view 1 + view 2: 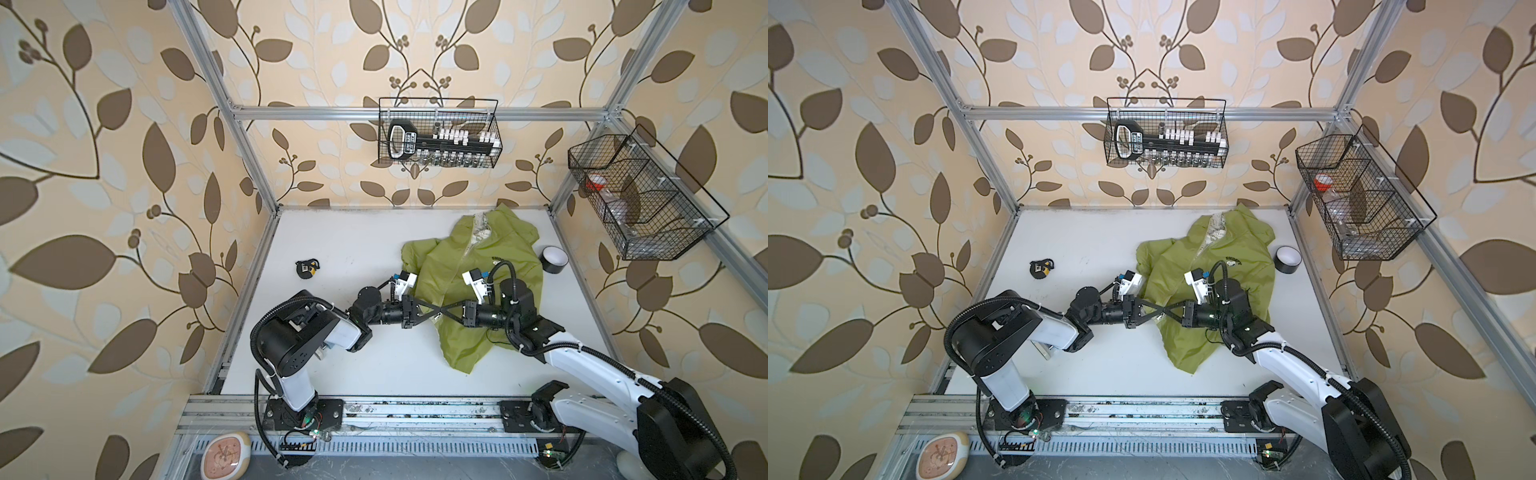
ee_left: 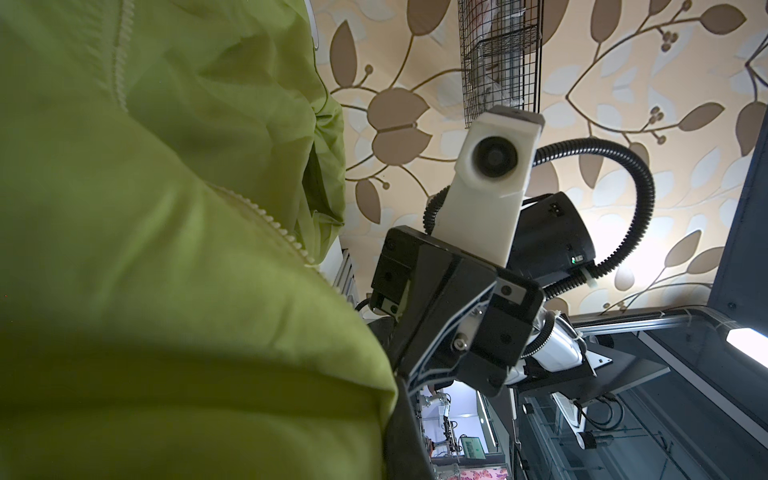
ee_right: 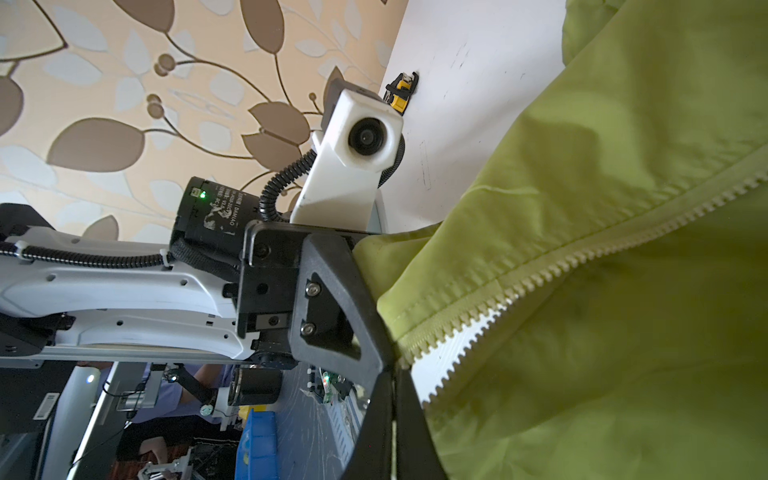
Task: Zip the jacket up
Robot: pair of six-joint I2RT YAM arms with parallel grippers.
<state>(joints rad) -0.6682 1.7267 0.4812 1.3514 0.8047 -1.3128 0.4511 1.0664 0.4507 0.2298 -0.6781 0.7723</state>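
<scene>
The lime-green thin-fabric hooded jacket (image 1: 449, 266) lies lengthwise, hood far, hem near; the left gripper (image 1: 435, 310) and right gripper (image 1: 444, 309) have their jaws clamped on its lower zipper edges.

A black tape roll (image 1: 555, 259) and a small black-and-yellow object (image 1: 307, 268) lie apart on the white table (image 1: 353, 245).

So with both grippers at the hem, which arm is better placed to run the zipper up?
Right, probably: the right gripper is shut on the jacket at the parted bottom end of the zipper teeth. The left gripper, shut on the hem beside it, can anchor.
</scene>
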